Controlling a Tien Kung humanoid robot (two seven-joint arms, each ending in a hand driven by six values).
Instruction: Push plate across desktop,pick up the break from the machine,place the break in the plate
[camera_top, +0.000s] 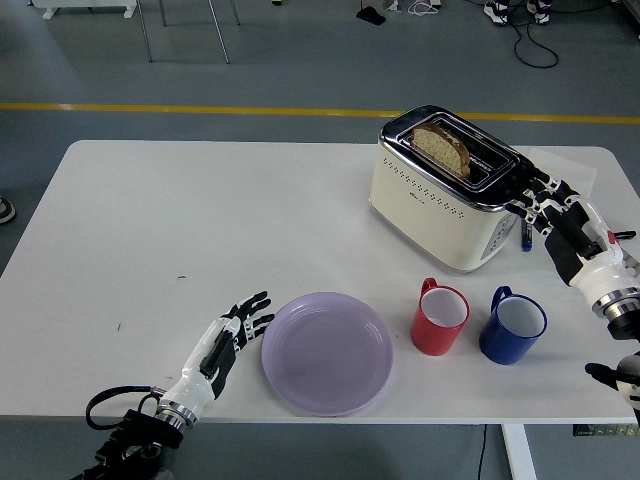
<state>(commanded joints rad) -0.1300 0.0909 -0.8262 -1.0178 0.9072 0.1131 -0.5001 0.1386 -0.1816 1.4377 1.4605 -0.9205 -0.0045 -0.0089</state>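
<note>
A bread slice (443, 147) stands in the toaster (448, 190); before it, empty lilac plate (327, 352) touches the open-fingered left hand (232, 334).

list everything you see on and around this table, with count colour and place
round lilac plastic plate: 1, near edge, centre
cream and chrome two-slot toaster: 1, far right
brown bread slice: 1, standing in toaster's near slot
red ceramic mug: 1, right of plate
blue ceramic mug: 1, right of red mug
white table: 1, on grey floor
left hand: black and white, open, at plate's left rim
right hand: black and white, at toaster's right end
</note>
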